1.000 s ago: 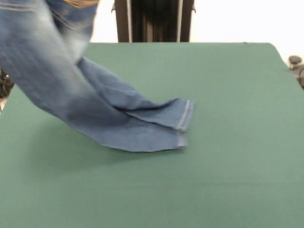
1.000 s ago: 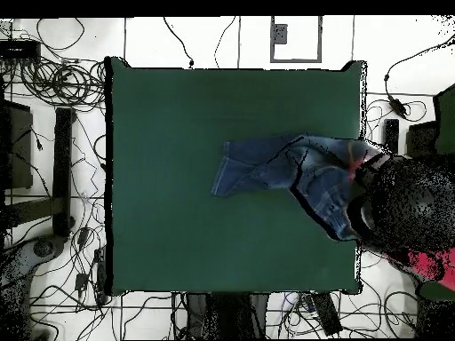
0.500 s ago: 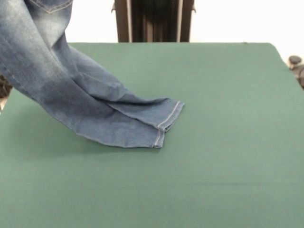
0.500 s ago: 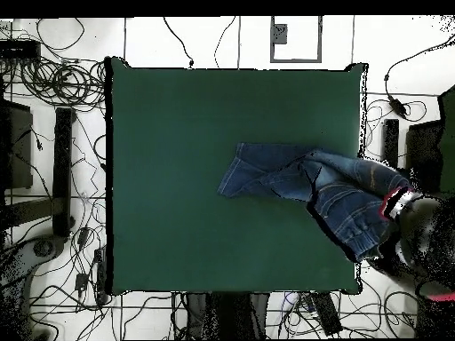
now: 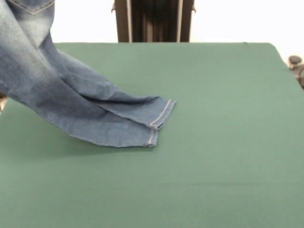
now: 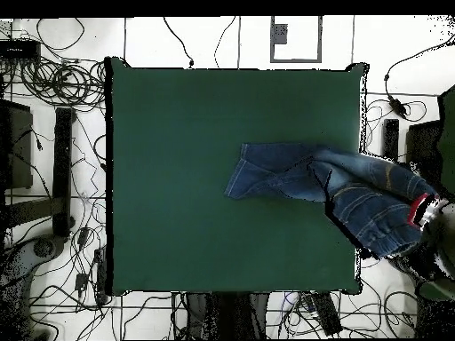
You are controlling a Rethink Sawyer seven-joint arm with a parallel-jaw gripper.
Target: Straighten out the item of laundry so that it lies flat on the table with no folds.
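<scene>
The blue denim jeans (image 5: 80, 109) are lifted at the waist end, which rises out of the front view at the top left. The two leg ends lie side by side on the dark green table (image 5: 228, 142), hems near the middle. In the overhead view the jeans (image 6: 293, 173) stretch from the table (image 6: 178, 133) middle out past its right edge. My gripper (image 6: 423, 213), red and white, is at the gathered waistband beyond that edge and holds it up. The gripper is out of the front view.
The robot pedestal (image 5: 153, 21) stands behind the table's far edge. A black object (image 5: 295, 61) sits off the right corner. Cables (image 6: 62, 80) and dark equipment (image 6: 16, 142) lie on the floor around the table.
The jeans have been dragged toward the table's side edge, left in the front view and right in the overhead view. The leg hems slid along the cloth and the waist moved farther off the table.
</scene>
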